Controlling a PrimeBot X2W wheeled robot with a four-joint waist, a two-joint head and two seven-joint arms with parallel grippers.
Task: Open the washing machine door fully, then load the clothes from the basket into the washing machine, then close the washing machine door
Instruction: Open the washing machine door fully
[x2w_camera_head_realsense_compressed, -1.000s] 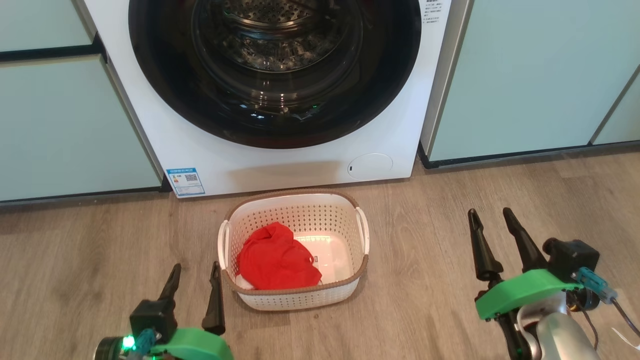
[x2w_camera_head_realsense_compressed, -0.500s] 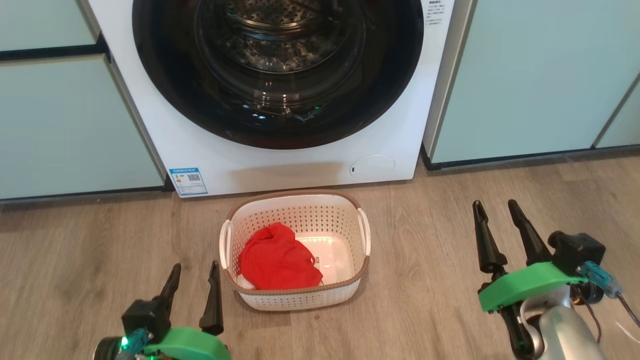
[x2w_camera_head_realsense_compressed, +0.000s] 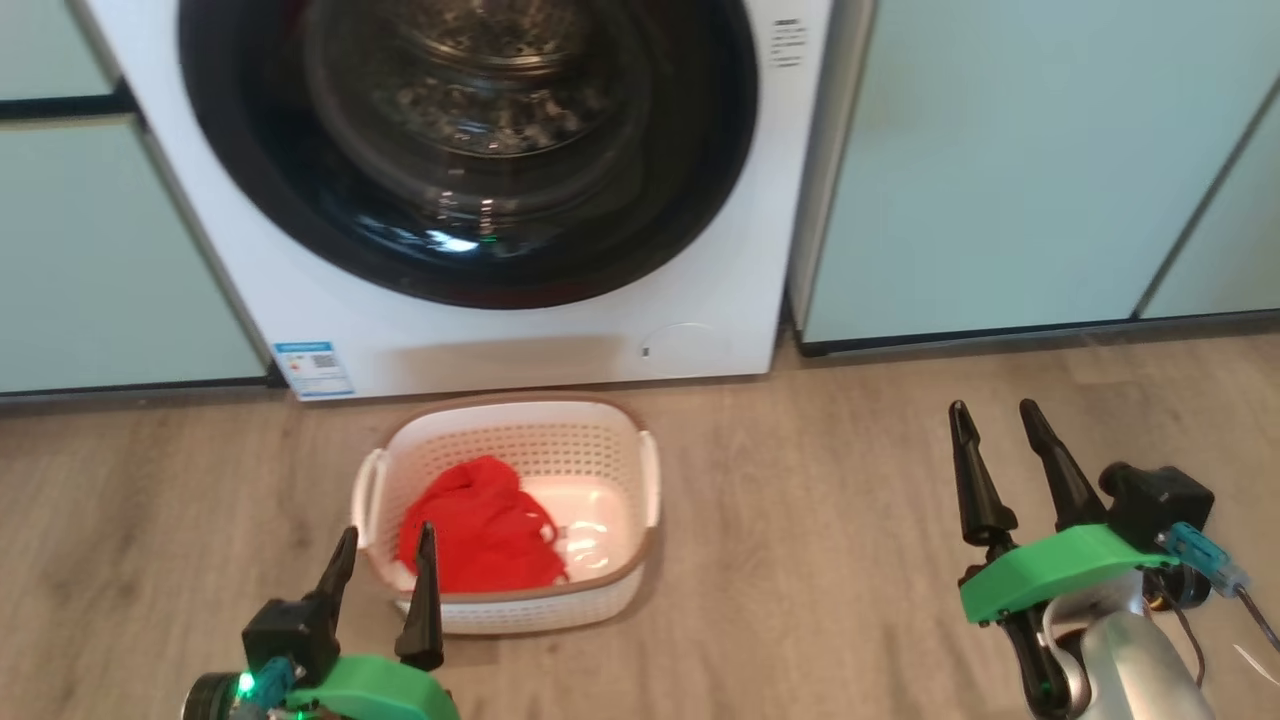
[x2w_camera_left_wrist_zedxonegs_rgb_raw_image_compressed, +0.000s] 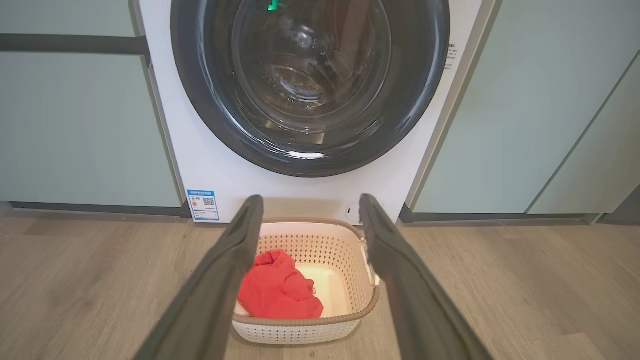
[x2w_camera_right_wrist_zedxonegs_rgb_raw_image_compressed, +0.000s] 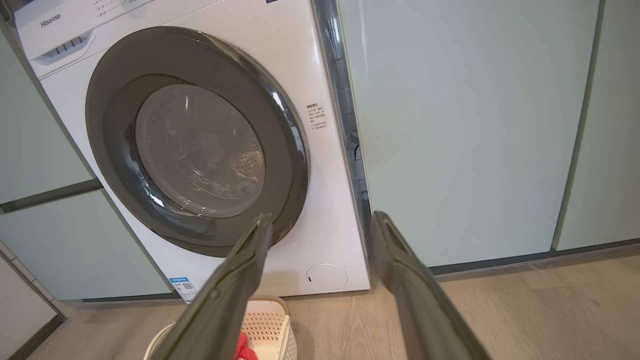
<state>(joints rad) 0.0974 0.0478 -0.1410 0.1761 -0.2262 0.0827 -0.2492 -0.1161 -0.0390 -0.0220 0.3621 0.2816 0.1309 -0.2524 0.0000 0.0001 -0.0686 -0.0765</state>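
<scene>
Nearest to the robot, the left gripper (x2w_camera_head_realsense_compressed: 388, 530) hangs low with its two fingers spread wide and nothing between them. In the head view its tips lie over the near left corner of the basket (x2w_camera_head_realsense_compressed: 520, 440), and its own wrist view looks straight into the basket between the fingers, so I judge it is kept ready there for the later picking. The right gripper (x2w_camera_head_realsense_compressed: 992, 405) is also wide open and empty, well apart to the right over the bare floor (x2w_camera_head_realsense_compressed: 850, 560). Its camera faces the right part of the door (x2w_camera_head_realsense_compressed: 470, 150), probably because this arm should pull it (where the handle sits I cannot tell). The basket stands on the floor just in front of the washer (x2w_camera_head_realsense_compressed: 500, 340), between the blue sticker (x2w_camera_head_realsense_compressed: 313, 368) and the round flap (x2w_camera_head_realsense_compressed: 685, 348). The red clothes (x2w_camera_head_realsense_compressed: 480, 535) lie bunched in its left half, and the right half shows the pale bottom. Behind it the door is shut flush against the white front, and the steel drum shows through the glass, so the first step is not yet done. Pale green cabinets (x2w_camera_head_realsense_compressed: 1000, 170) close in both sides of the washer. The basket itself stands in the way, I think, because it sits right under the door and blocks a near approach.
</scene>
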